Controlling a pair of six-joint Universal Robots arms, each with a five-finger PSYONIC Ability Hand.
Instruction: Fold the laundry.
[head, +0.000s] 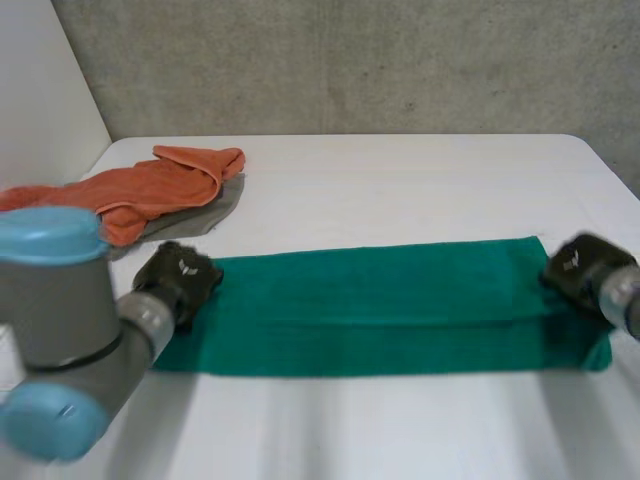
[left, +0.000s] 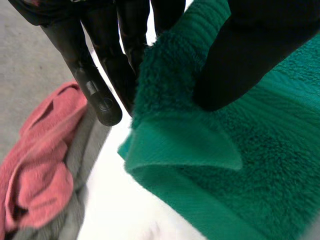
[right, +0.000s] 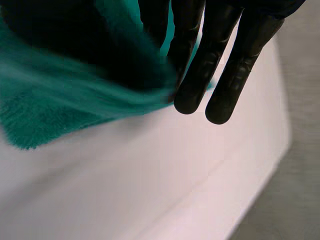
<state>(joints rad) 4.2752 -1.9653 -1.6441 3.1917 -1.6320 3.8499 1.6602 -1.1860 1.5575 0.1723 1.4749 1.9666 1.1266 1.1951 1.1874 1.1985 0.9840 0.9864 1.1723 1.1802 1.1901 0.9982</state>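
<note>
A white table (head: 400, 170) stands before a grey wall (head: 350, 60); at its far left an orange towel (head: 150, 190) lies on a grey cloth (head: 222, 207); the left hand (head: 178, 280) pinches the left-end corner of the green towel (head: 380, 305), which lies folded across the middle; the right hand (head: 580, 270) pinches its right end against straight fingers (right: 200, 65).

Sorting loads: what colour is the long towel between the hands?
A green terry towel, best in head view.
</note>
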